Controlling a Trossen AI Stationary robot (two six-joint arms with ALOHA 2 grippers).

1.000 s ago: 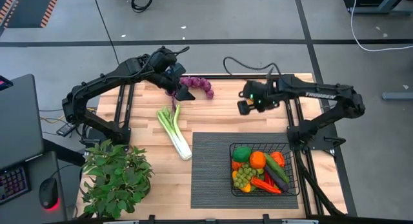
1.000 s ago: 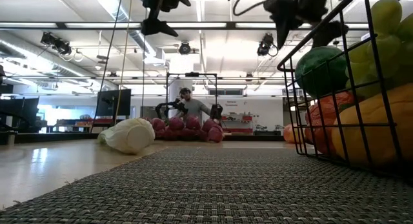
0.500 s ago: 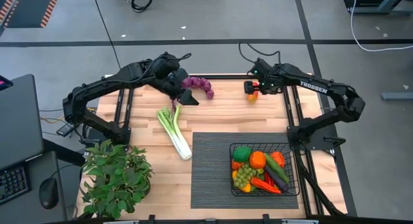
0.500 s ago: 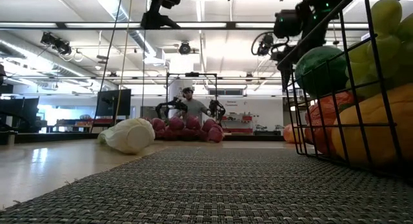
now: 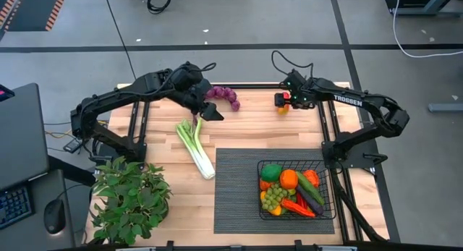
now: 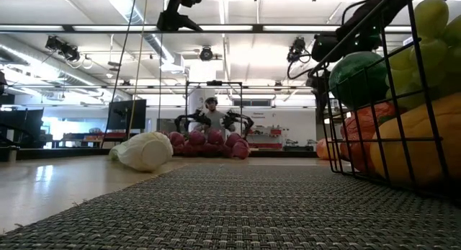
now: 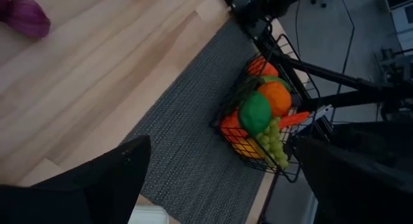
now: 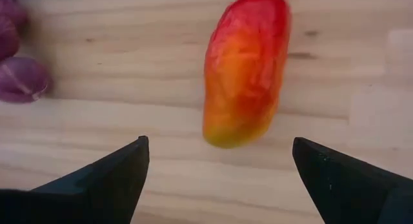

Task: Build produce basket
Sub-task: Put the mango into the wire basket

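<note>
The black wire basket [image 5: 318, 180] stands on the dark ribbed mat, filled with several pieces of produce [image 7: 256, 112]. Three pieces lie on the bare wood. The purple grapes [image 5: 223, 96] are at the far edge. A leek [image 5: 196, 145] is left of the mat. A red-orange oblong fruit [image 8: 246, 69] lies on its side at the far right. My right gripper [image 8: 219, 179] hangs open just above that fruit, pointing steeply down, a finger at each side and short of it. My left gripper [image 5: 207, 111] hovers open, high between the grapes and the leek's top.
The ribbed mat [image 5: 239, 189] covers the table's near right part. A leafy potted plant [image 5: 130, 200] stands at the near left corner. Bare wood lies between the leek and the red-orange fruit. A person shows in the room behind the table [image 6: 210, 114].
My right gripper has swung toward the table's far edge and sunk, and now stands low over the red-orange fruit, still open. The produce on the wood and the basket have stayed in place.
</note>
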